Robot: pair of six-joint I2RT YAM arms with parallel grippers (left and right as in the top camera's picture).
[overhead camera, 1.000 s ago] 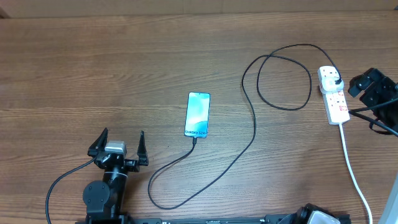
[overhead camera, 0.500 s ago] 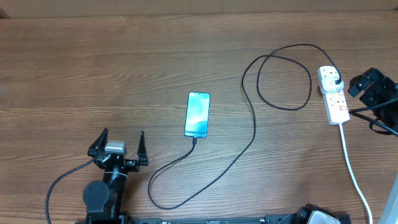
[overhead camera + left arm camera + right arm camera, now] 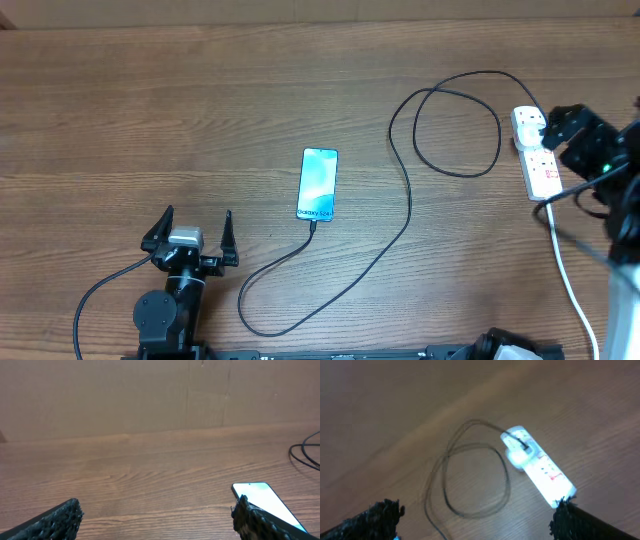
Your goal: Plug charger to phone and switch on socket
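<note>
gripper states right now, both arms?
Left gripper: open, holding nothing.
Right gripper: open, holding nothing.

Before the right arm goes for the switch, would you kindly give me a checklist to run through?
1. Charger tip meets phone bottom edge: ok; full seating cannot tell.
2. White plug sits in socket: ok.
3. Right claw open and empty: ok.
4. Right claw on a switch: not ok, it is beside the socket.
5. Switch position: cannot tell.
6. Left claw open, apart from phone: ok.
</note>
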